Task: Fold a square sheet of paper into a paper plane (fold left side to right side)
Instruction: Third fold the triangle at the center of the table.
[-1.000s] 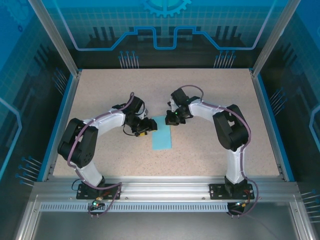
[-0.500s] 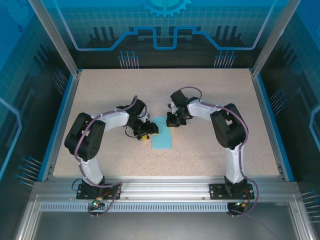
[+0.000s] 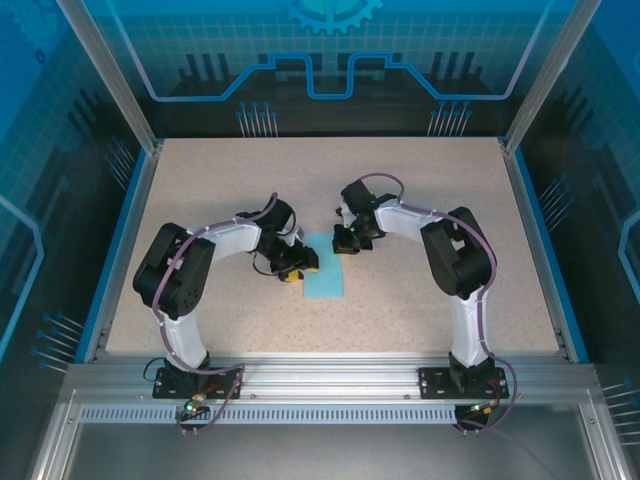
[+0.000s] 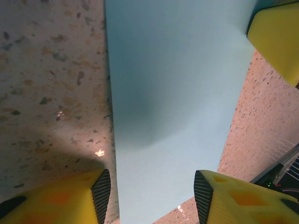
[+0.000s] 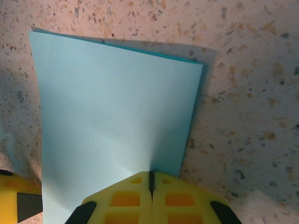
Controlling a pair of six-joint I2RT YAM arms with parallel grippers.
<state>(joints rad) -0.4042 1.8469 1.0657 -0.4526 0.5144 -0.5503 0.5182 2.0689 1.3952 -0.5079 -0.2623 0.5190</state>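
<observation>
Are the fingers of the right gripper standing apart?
No, the right gripper has its yellow fingers pressed together, tip against tip, at the edge of the paper.

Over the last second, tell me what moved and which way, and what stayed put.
The left gripper slid right and a little nearer, up to the left edge of the folded blue paper, with its elbow swinging inward. The right gripper shifted only slightly at the paper's far edge and stayed shut. Nothing was grabbed or released. The paper lay flat in the same spot on the table.
</observation>
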